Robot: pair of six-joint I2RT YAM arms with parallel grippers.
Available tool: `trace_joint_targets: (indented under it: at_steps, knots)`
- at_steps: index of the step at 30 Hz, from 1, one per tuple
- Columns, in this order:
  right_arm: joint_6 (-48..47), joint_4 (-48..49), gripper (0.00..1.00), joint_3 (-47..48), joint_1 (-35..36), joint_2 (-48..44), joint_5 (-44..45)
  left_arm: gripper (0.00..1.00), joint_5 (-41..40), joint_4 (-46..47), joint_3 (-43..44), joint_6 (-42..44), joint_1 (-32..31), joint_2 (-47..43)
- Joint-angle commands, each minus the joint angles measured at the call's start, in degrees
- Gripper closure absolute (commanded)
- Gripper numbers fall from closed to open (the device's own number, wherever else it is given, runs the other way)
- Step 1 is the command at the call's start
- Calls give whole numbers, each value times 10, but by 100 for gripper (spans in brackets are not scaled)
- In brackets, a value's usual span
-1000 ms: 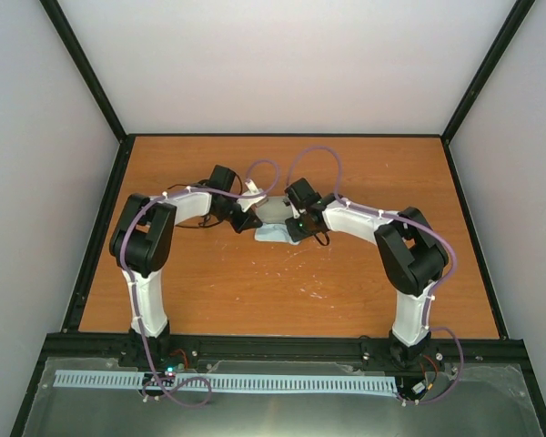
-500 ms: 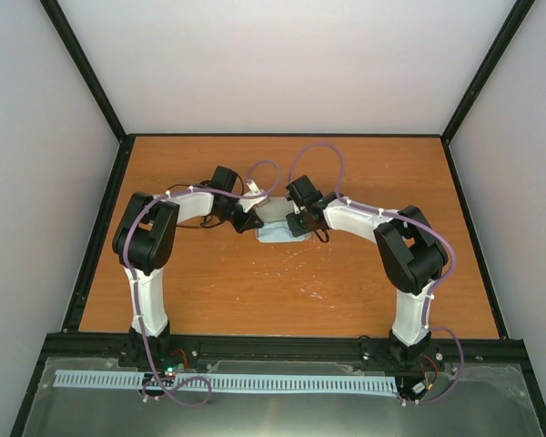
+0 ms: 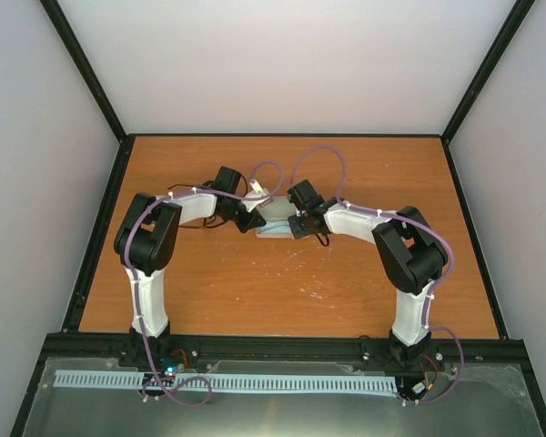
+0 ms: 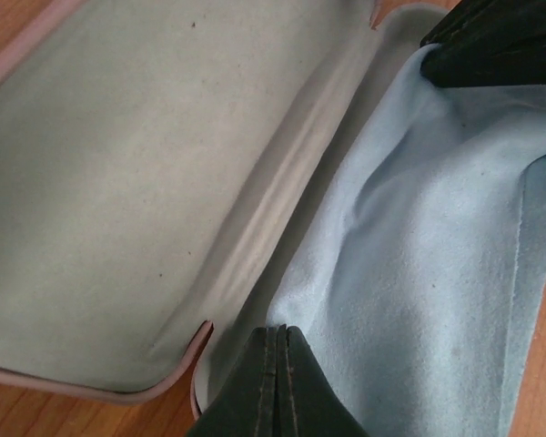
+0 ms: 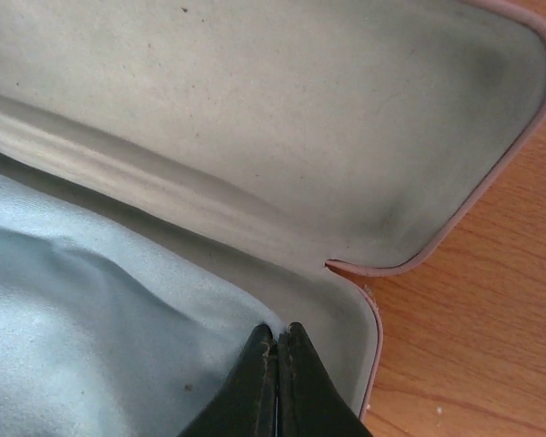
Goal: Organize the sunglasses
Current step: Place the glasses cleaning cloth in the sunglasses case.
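Two tools are reaching toward each other over the middle of the table (image 3: 346,291), somewhat nearer its far edge than its near one. The left tool (image 4: 275,335) is reaching in from the left-edge side and the right tool (image 5: 276,332) from the right-edge side.

Between them a pink case (image 4: 118,182) is lying open. Its pale lining is facing up and its long axis is running roughly parallel to the near edge. One half is lying bare toward the far edge. A light blue cloth (image 4: 419,273) is filling the other half, nearer the arms, draping in soft folds and spilling a little over the rim onto the wood.

Each tool is showing its fingers pressed together with only a thin seam between them. The left one is pinching the cloth at one end of the case and the right one is pinching it at the other end. The folds are rising up to both sets of tips.

No part of the sunglasses is showing in any view. The cloth is covering the half where they could be lying, so I cannot tell where they are, which way they are pointing or how their long axis is running.
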Motion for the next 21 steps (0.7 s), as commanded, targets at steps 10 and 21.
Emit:
trace_joint_targets:
  at_steps: [10,21]
  knots:
    - [35,3,97,-22,5,4,41,99,-107,65,-82,-3,-19,-72]
    - [58,48,97,-49,16,-8,97,99,-145,124,-110,-20,-20,-92]
